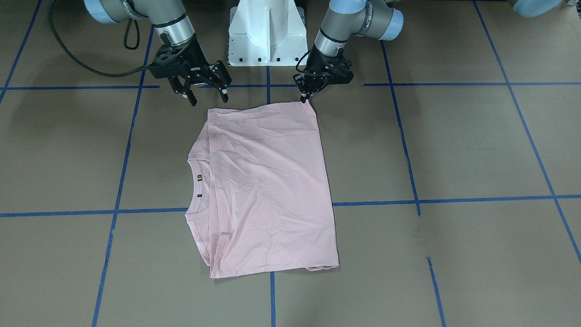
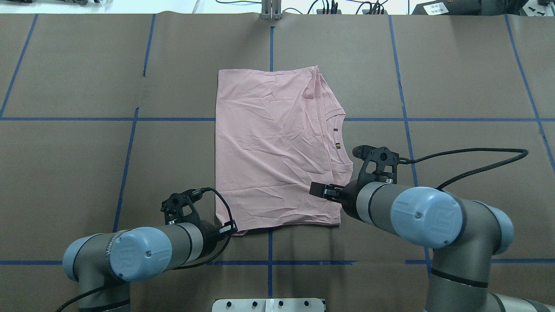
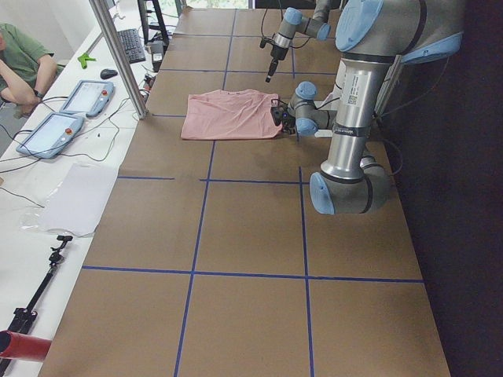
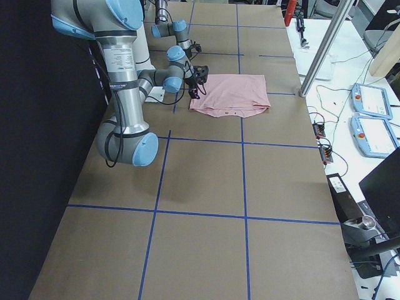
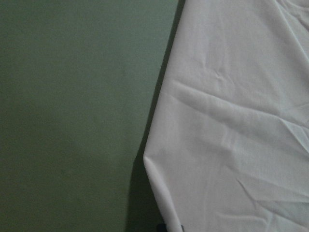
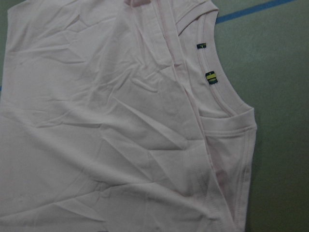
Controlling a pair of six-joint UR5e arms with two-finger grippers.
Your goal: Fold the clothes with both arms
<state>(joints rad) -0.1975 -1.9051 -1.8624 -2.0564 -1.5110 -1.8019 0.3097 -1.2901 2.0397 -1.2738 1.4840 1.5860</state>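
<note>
Exterior front-facing: creased pink T-shirt (image 1: pixel 272 181), left jaws pinching corner, right jaws spread empty.

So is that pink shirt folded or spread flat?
Folded: the T-shirt lies as a rectangle, a layer doubled over beside its collar.

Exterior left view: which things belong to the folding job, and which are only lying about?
Job: pink T-shirt; left pincer, shut on its corner; right pincer, open.
Lying about: near tablet; far tablet; keyboard; white sheet.
</note>
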